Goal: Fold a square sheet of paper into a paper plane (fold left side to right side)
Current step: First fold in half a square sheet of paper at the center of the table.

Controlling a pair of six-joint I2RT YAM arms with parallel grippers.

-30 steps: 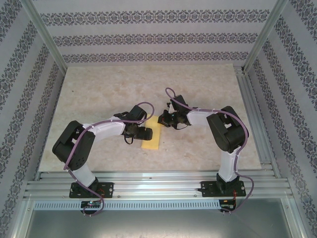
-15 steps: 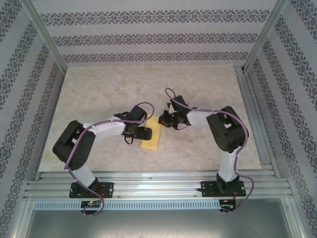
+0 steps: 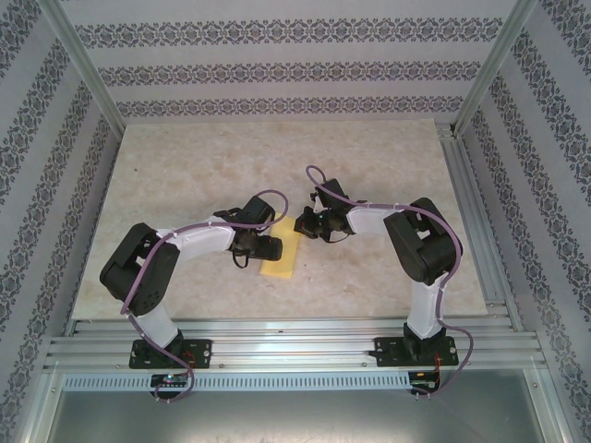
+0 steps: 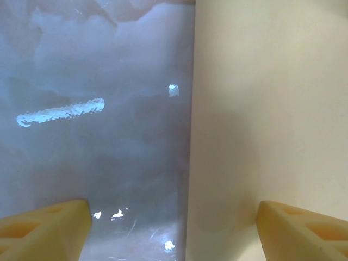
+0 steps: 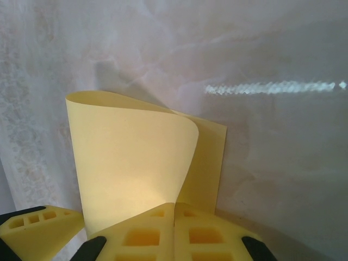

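1. The pale marbled surface [image 3: 231,157] takes up the middle of my overhead view. The work sits near its front middle.
2. The left arm [image 3: 148,268] and the right arm [image 3: 425,245] both bend inward, and their wrists close on one spot from either side.
3. The yellow sheet of paper [image 3: 283,260] lies between them on the surface, and from above it reads as a narrow strip. Through the right wrist camera the sheet of paper [image 5: 130,157] is doubled: one layer arches up and curls over a second layer lying flat beneath it. The bend is round, not a crease.
4. The right claw [image 5: 174,217] is pressed together, pinching the raised layer at its near edge. Overhead, the right claw [image 3: 305,224] sits at the strip's far end.
5. The left claw [image 4: 174,231] is spread wide and low, straddling the paper's straight edge, with one finger over bare surface and the other over paper. I cannot tell whether it touches the sheet. Overhead, the left claw [image 3: 268,247] sits at the strip's left side.
6. I judge the left-to-right fold to be partway done: the flap is over but not flattened.
7. Next, I would line the held edge up with the edge below and lower it. Then I would press along the bend with the left claw before the right claw lets go, so the curl does not spring back.
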